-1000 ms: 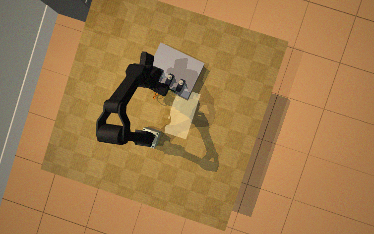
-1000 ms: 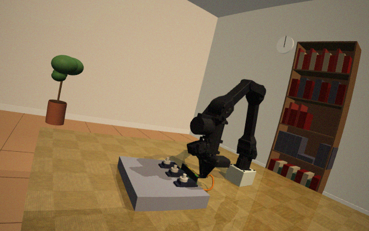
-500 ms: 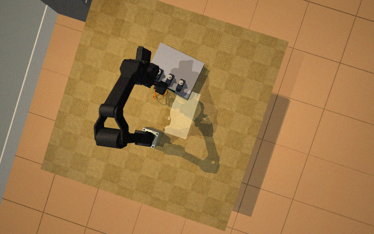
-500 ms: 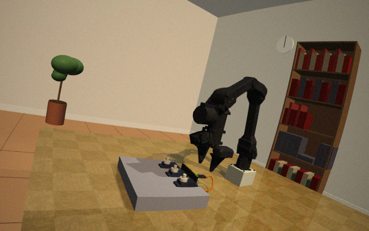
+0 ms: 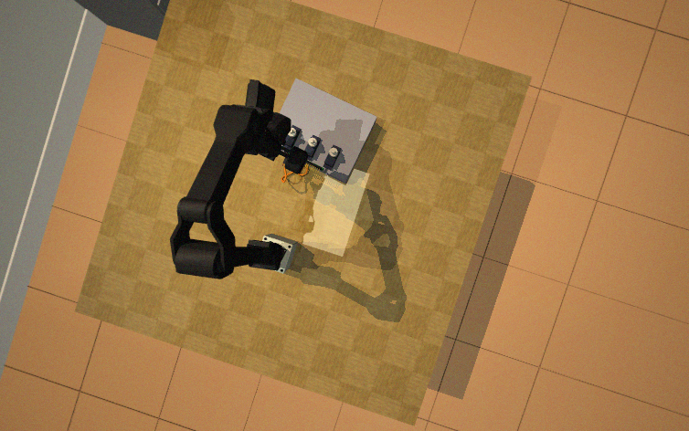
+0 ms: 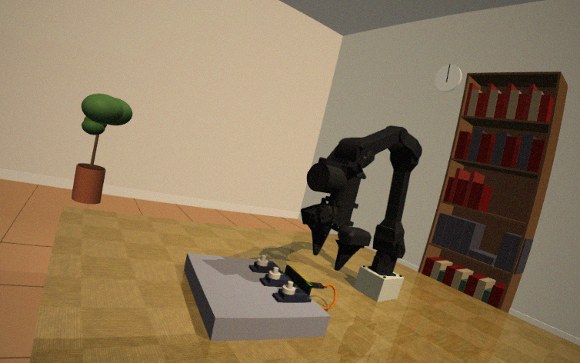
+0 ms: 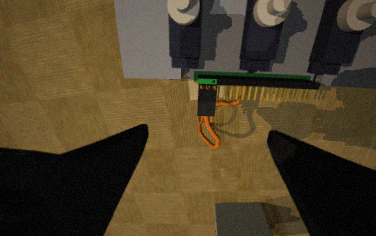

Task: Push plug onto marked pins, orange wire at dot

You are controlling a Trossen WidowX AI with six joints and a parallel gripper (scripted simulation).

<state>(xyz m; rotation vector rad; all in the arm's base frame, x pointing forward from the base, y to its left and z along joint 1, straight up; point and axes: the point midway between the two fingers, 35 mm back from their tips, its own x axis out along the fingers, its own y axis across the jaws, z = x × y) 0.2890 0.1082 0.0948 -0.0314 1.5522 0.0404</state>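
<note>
The dark flat plug sits square to the pin row, in front of the green band, whose dark dot is at its left end in the wrist view. Short gold-orange lengths show between plug and band. The bare pins continue to the right and look straight. Which hole meets the dot's pin cannot be told. Orange wire loops from the plug's rear. My gripper is wide open and empty, above and behind the plug, one finger on each side, touching nothing.
The grey holder block carries three dark servos with pale round tops, close behind the pins. The arm's pale base stands on the wooden table. A grey block shows at the wrist view's bottom.
</note>
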